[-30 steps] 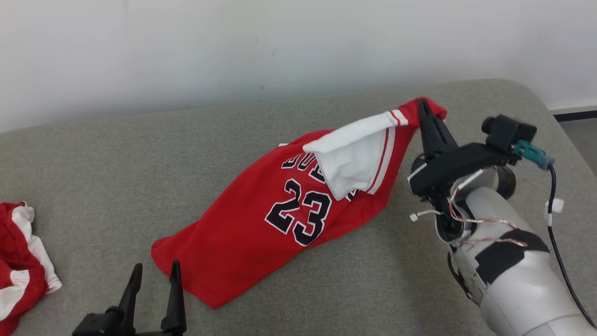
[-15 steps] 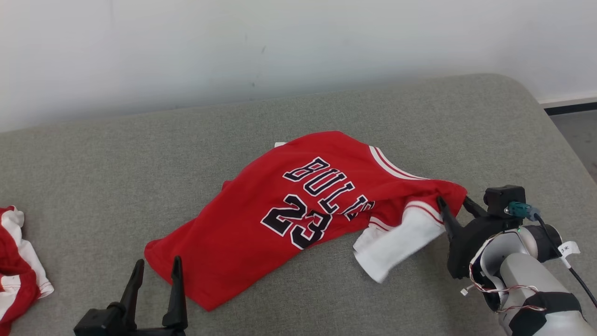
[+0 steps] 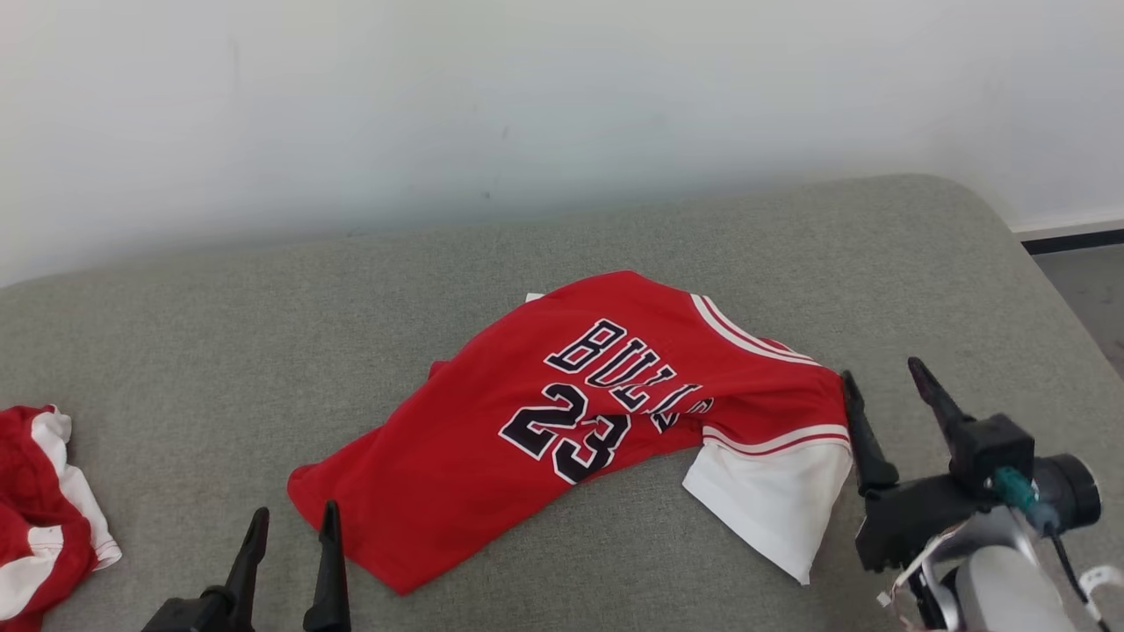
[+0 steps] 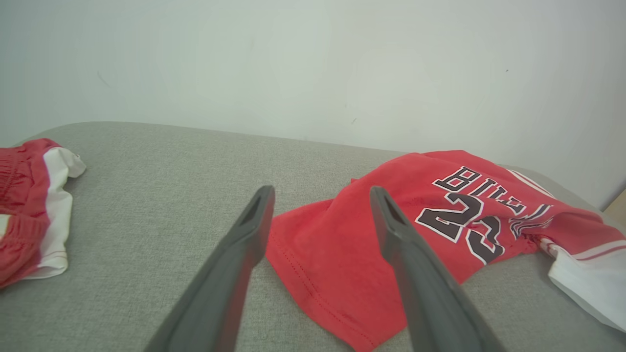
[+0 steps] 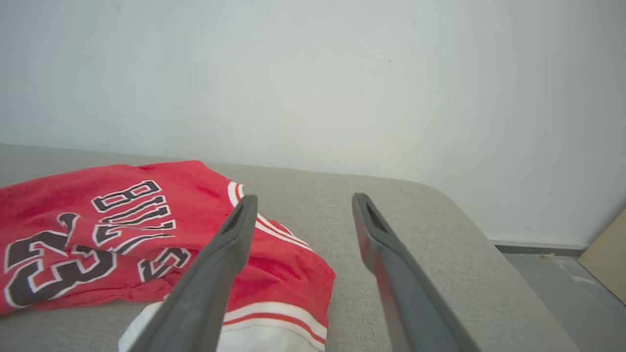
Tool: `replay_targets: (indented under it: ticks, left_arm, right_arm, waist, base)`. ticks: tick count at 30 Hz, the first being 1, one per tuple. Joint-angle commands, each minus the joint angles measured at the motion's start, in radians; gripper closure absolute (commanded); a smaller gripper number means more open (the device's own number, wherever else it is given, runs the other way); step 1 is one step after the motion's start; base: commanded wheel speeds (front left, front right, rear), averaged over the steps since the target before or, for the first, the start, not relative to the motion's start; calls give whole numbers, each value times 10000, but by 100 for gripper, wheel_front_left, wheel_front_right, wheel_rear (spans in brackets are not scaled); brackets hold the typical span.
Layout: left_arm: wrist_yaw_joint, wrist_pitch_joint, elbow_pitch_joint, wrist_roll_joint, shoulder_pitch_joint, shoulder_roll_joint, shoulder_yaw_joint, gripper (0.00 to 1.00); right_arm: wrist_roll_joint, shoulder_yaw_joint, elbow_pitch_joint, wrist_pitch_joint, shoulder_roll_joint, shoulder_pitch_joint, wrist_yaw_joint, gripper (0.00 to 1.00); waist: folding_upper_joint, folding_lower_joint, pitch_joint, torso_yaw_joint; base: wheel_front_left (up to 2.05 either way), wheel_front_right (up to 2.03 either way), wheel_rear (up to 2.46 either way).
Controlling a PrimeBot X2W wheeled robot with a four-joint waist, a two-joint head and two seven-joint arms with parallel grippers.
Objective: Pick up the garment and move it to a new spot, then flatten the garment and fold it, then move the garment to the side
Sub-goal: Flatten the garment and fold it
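Bright, even, diffuse light, soft thin shadow under the jersey [image 3: 562, 395], wall [image 3: 527, 105] pale and slightly washed out, head view sharp, wrist views wide-angle with close fingers [image 4: 230, 274] soft, edges mildly bent

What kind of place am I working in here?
Probably a plain indoor room: what looks like a grey table stands against a bare white wall, with a red jersey lying on it and hard floor beside.
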Motion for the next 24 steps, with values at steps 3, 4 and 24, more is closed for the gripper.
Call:
replay_targets:
  ticks: [3,4,24]
  left_arm:
    - [43,-9,26,61,113,3,14,0]
    - [46,-9,36,72,130,3,18,0]
    - [82,-9,-28,92,886,3,363,0]
  right_arm:
    - [-544,-302,-1221,-558,579,1070,-25,0]
    - [-602,-360,-1516,-657,704,1315,-25,0]
    - [-360,186,-2159,-941,1400,3206,-25,0]
  waist:
    - [0,1,-142,-12]
    - [0,1,-178,-6]
    - [0,1,-786,591]
  base:
    - [0,0,0]
    - [0,0,0]
    - [0,0,0]
